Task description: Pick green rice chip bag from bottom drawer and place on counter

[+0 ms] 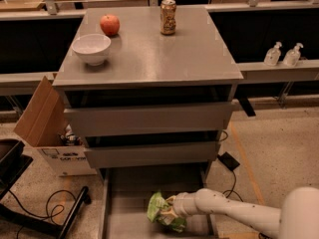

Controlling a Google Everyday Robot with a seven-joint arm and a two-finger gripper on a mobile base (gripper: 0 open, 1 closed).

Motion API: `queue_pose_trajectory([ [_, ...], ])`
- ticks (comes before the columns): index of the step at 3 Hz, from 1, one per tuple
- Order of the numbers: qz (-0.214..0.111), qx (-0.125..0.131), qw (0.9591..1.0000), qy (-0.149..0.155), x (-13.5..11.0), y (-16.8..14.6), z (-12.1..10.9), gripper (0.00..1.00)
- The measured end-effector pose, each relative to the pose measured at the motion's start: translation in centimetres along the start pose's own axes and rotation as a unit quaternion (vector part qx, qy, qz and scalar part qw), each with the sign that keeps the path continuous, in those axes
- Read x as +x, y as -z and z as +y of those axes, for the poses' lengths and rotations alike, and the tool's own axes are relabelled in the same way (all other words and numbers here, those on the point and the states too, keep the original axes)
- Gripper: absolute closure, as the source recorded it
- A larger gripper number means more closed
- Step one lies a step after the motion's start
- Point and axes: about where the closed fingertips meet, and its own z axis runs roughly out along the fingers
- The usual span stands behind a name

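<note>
Grip security matters most now: the gripper (169, 216), reaching in low from the right, well below the counter (164, 54), looks closed on the right side of the bag (157, 206). Crumpled foil bunches around its fingers, and the folds hide just how much they hold. The bag is being lifted off the floor of the drawer (129, 183), which is pulled out in front of the counter's base. A good lift goes straight up first, slowly, so the foil neither slips nor catches on the drawer's thin side wall. It then passes outside the two upper drawer fronts under the counter before swinging in over the counter's edge. The bowl (91, 48), apple (110, 24) and can (168, 17) stand on the counter's left and far parts, so its near right part is the safer landing spot. The drawer's near end and most of the arm are cut off at the lower edge, and the bag's underside is hidden.
</note>
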Motion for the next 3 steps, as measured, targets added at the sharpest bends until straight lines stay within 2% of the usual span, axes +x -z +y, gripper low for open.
queue_pose_trajectory([
  [1,-0.030,-0.015,0.9993,0.016,-2.9,6.0,-0.5,1.00],
  [2,-0.038,-0.012,0.9990,0.022,-6.3,13.4,-2.5,1.00],
  [3,-0.035,0.004,0.9993,0.016,-8.2,17.8,-3.9,1.00],
])
